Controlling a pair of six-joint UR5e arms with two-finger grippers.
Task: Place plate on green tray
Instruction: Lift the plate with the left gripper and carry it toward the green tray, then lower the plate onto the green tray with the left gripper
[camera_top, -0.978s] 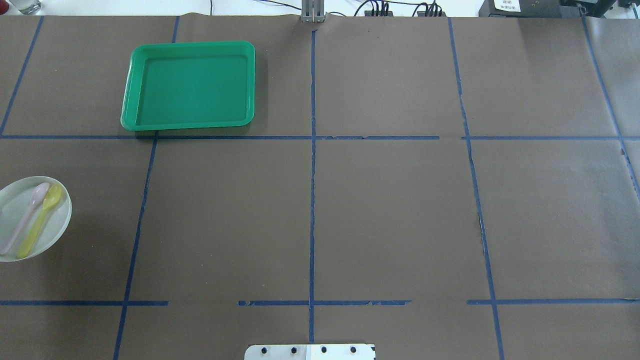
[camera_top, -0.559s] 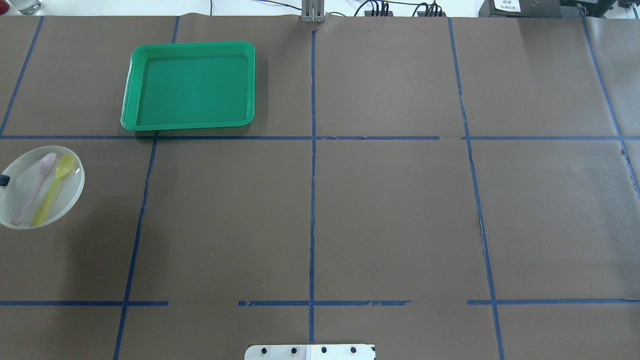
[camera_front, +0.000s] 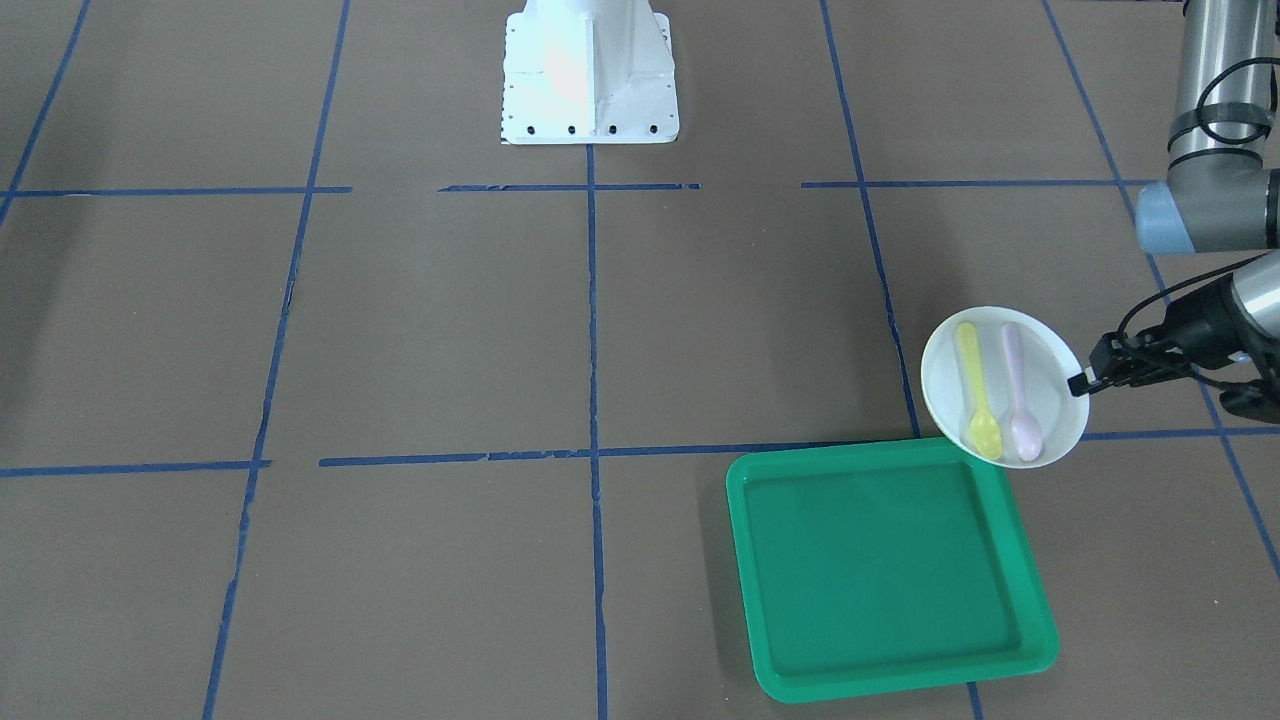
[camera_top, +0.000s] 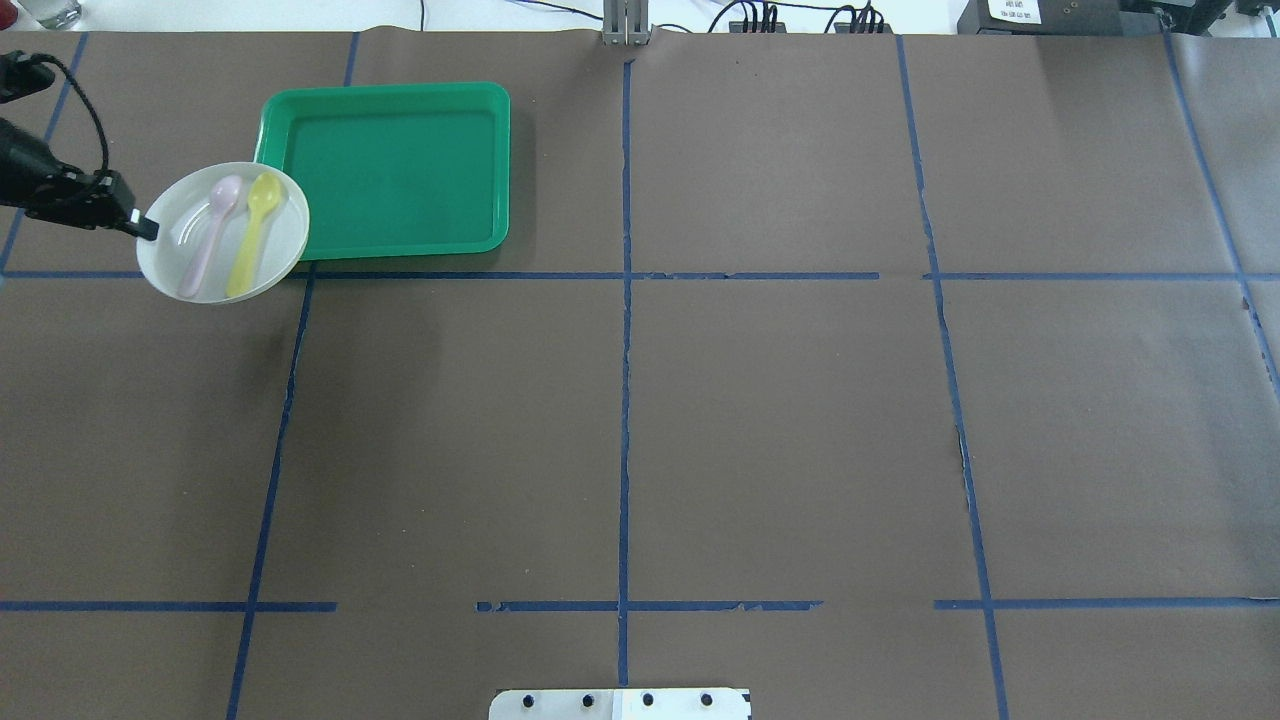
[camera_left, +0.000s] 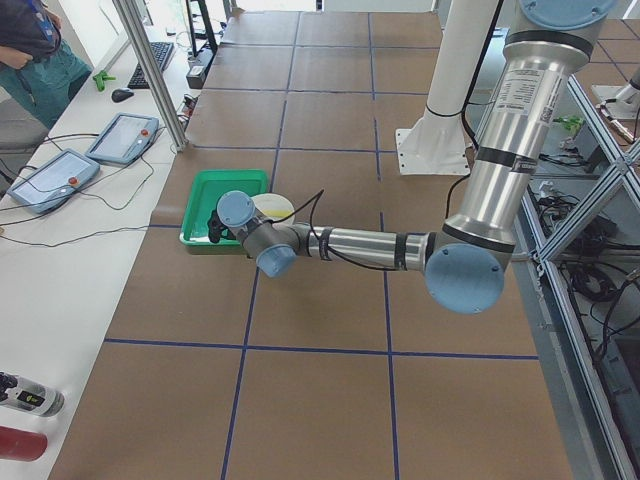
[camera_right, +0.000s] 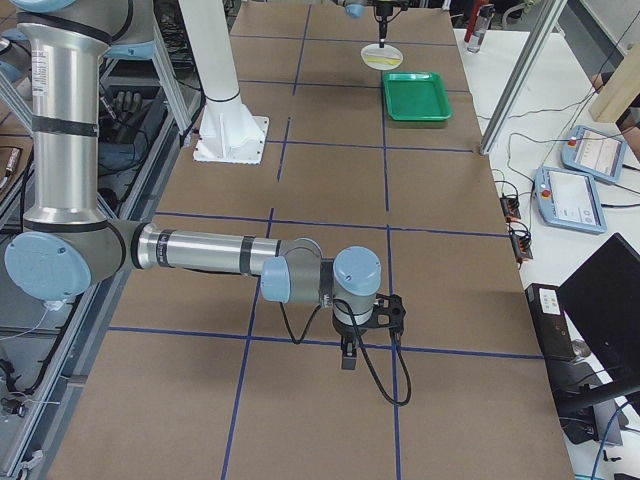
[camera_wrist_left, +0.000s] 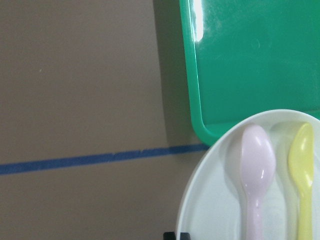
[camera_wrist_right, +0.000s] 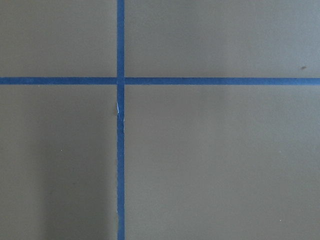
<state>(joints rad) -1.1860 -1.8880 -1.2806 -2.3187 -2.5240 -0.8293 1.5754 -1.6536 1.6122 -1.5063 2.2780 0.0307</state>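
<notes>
The small white plate (camera_top: 285, 238) carries a pink spoon (camera_top: 210, 235) and a yellow spoon (camera_top: 250, 230). My left gripper (camera_top: 145, 228) is shut on the plate's left rim and holds it above the table. The plate overlaps the near left corner of the green tray (camera_top: 400, 170). In the front-facing view the plate (camera_front: 945, 385) hangs just over the tray's (camera_front: 880, 570) corner, with the gripper (camera_front: 1080, 383) at its rim. The left wrist view shows plate (camera_wrist_left: 215, 200) and tray (camera_wrist_left: 250, 60). My right gripper (camera_right: 347, 355) hangs low over bare table, far from both; I cannot tell whether it is open or shut.
The robot's white base (camera_front: 590, 70) stands at the table's middle edge. Blue tape lines (camera_top: 625, 300) cross the brown table cover. A metal post (camera_left: 150, 75) and teach pendants (camera_left: 50, 175) stand on the side table beyond the tray.
The plate has moved away from the robot and rightward from the left edge, up to the tray's corner. My left gripper has come into the overhead view with it.
</notes>
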